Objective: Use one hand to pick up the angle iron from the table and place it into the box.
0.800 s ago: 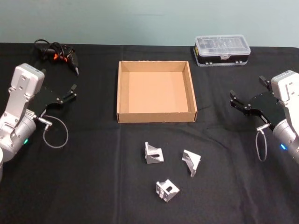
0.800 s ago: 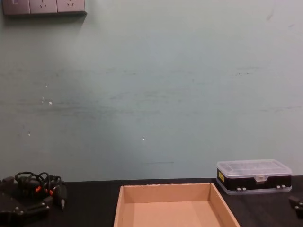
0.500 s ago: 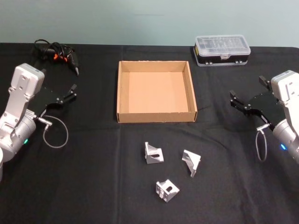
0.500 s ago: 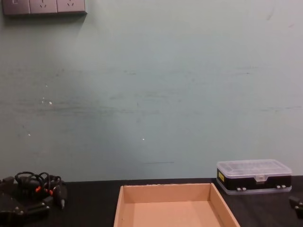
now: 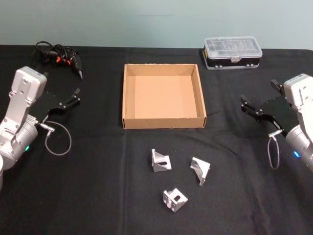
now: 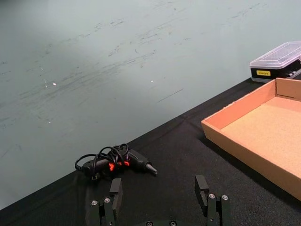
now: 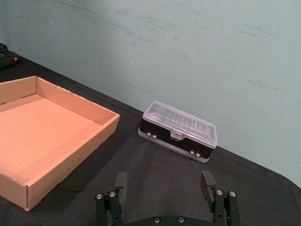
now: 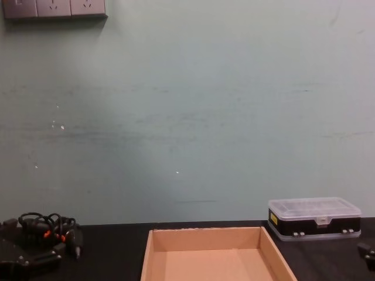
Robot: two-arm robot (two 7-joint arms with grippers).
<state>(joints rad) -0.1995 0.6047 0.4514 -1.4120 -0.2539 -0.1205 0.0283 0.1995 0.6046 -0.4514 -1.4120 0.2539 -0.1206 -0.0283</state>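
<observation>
Well, my right gripper point(image 7: 163, 181) and left gripper point(image 6: 159, 187) hang spread, either side of the box point(image 5: 164, 122). The nearest iron point(image 5: 200, 170) lies on the table point(image 5: 98, 196) before it; I should pinch one flat wing squarely.

On my feed the worktop point(image 5: 98, 205) is plain matte black and the box point(image 5: 164, 123) unprinted tan cardboard. The 3 angle irons point(image 5: 160, 160) point(image 5: 200, 170) point(image 5: 174, 199) read silver-grey. Left pincer point(image 5: 77, 96) and right pincer point(image 5: 243, 105) are black, on silver-grey arms point(image 5: 22, 98) point(image 5: 301, 90). The case point(image 5: 233, 52) has a clear lid, black base and yellow label; the corded tool point(image 5: 61, 58) is black with orange-red marks. The wall point(image 5: 146, 19) is pale green, faintly scuffed.
</observation>
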